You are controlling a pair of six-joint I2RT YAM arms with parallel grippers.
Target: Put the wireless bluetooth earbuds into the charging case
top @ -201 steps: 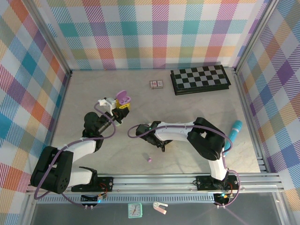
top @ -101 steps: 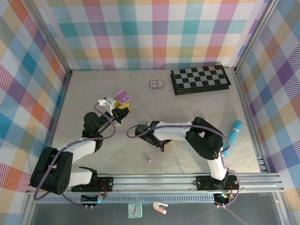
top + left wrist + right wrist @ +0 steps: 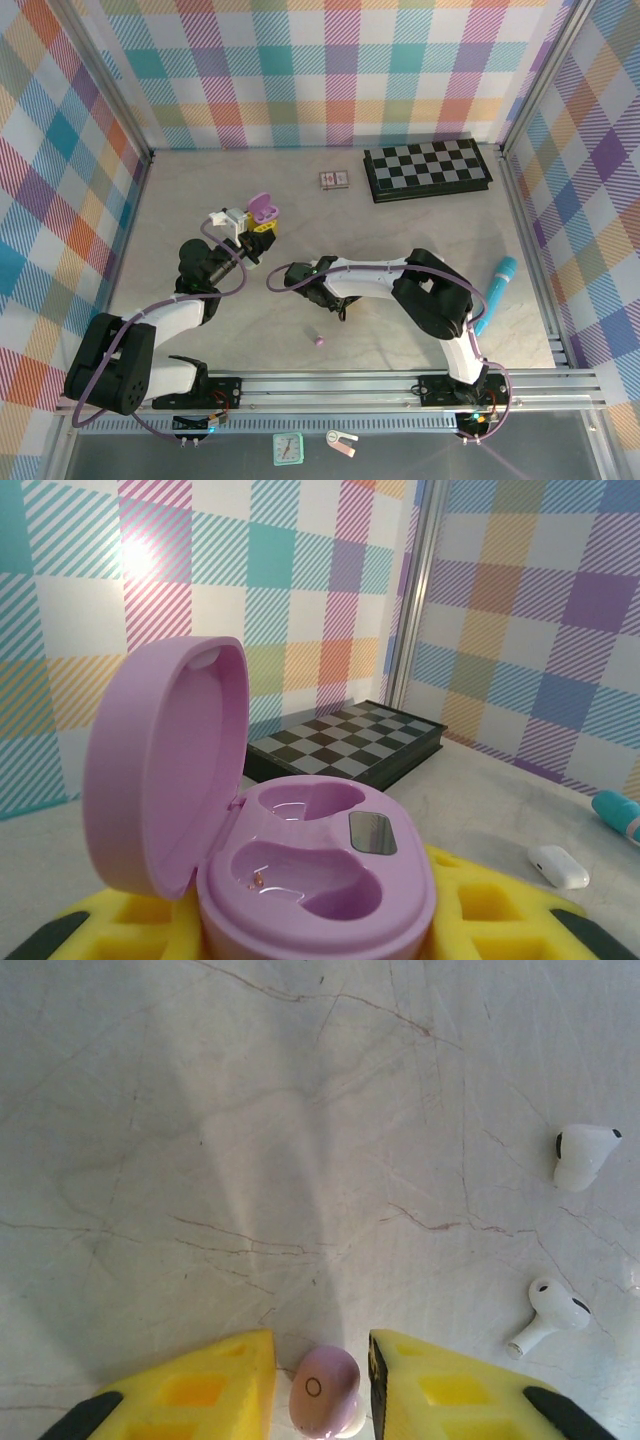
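A pale marbled table (image 3: pixel 190 195) carries a folded chessboard (image 3: pixel 427 170), a small patterned box (image 3: pixel 333 180), a teal stick (image 3: pixel 497 290), 2 purple earbuds (image 3: pixel 318 341) and 2 white earbuds (image 3: pixel 583 1154).

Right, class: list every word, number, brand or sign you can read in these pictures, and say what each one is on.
No word or number can be read in these pictures.
purple earbud: a small ring mark, no letters.
small box beside the chessboard: print too blurred to read.
teal clock: dial too small to read.
charging case: no lettering visible.
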